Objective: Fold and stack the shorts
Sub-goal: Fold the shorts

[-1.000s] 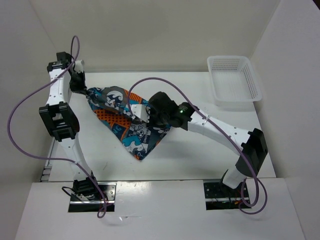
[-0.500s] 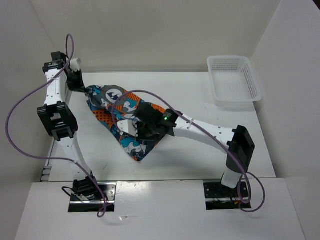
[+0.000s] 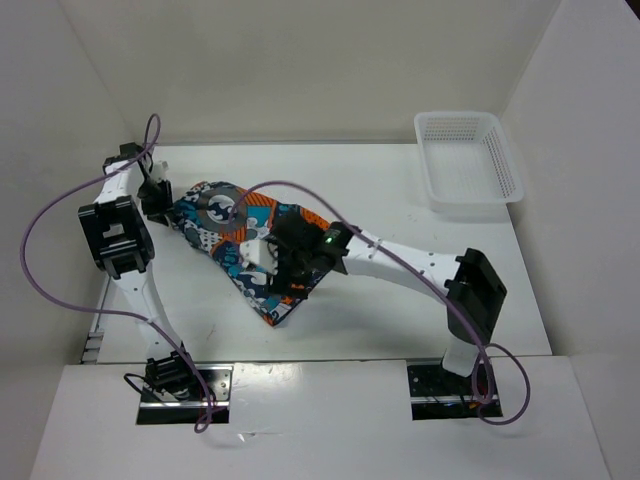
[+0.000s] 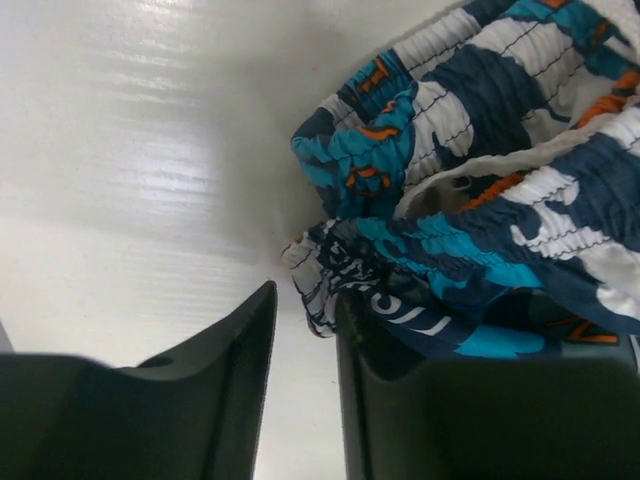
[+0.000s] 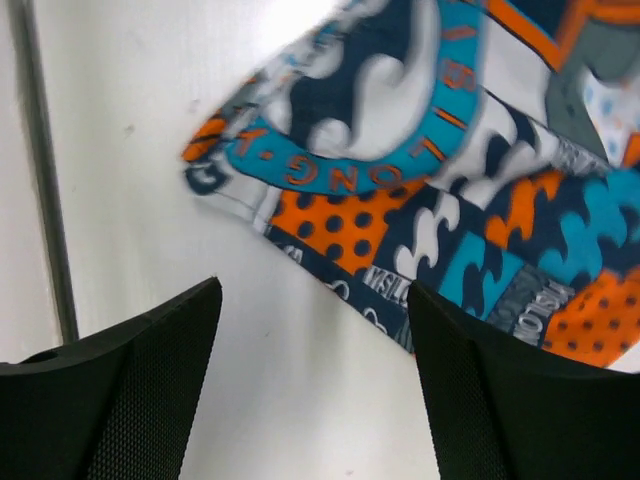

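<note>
The shorts [image 3: 238, 240], in a teal, orange, white and dark patchwork print, lie folded into a flat wedge left of the table's middle, with the grey circle emblem [image 3: 218, 203] facing up. My left gripper [image 3: 163, 203] sits low at their far-left end. In the left wrist view, my left gripper [image 4: 307, 295] is open, with bare table in the gap and the gathered waistband [image 4: 480, 200] just beyond its fingertips. My right gripper [image 3: 280, 280] hovers over the near end of the shorts. The right wrist view shows my right gripper [image 5: 315, 288] wide open above bare table, with the printed hem [image 5: 420, 190] just ahead.
A white plastic mesh basket [image 3: 470, 200] stands at the back right of the table. White walls close in the left, back and right sides. Purple cables loop over both arms.
Both grippers have let go of the shorts and opened. The fabric, earlier stretched between them, now lies flat and folded. The right arm has moved left and nearer; the left wrist has dropped.
</note>
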Robot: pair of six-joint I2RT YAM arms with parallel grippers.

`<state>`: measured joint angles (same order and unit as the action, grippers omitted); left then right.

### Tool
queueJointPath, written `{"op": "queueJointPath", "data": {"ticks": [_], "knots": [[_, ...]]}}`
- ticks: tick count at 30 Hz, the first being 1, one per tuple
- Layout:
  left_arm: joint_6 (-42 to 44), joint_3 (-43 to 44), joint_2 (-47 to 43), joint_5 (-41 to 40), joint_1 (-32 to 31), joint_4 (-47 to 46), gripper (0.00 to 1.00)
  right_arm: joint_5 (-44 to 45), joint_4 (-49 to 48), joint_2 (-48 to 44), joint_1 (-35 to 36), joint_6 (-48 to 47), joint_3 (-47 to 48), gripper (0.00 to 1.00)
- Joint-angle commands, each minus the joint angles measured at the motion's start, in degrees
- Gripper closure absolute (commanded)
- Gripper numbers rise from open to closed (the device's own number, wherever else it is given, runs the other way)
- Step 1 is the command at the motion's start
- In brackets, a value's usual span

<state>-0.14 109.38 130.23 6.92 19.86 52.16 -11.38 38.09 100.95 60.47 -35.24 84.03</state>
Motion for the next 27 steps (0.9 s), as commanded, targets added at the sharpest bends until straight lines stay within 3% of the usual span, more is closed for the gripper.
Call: {"op": "queueJointPath", "data": {"ticks": [1, 4, 10, 16, 27], "knots": [[0.1, 0.1, -2.5, 0.4, -0.1, -2.4, 0.62, 3.7, -6.9, -4.6, -10.5, 12.5, -3.2, 0.21], [0.1, -0.4, -4.9, 2.2, -0.1, -2.4, 0.46, 6.4, -12.7, -3.5, -19.8, 21.6, -4.9, 0.21], [0.1, -1.5, -8.5, 4.2, -0.1, -2.4, 0.28, 8.8, -18.0, 2.1, -26.3, 38.9, -5.6, 0.21], [0.1, -2.1, -6.3, 3.6, -0.1, -3.0, 0.2, 8.6, -18.0, 6.2, -29.2, 46.1, -7.7, 0.2], [0.1, -8.1, -2.6, -1.2, -0.1, -5.7, 0.21, 8.3, -17.5, 9.7, -29.2, 50.6, -14.0, 0.2]]}}
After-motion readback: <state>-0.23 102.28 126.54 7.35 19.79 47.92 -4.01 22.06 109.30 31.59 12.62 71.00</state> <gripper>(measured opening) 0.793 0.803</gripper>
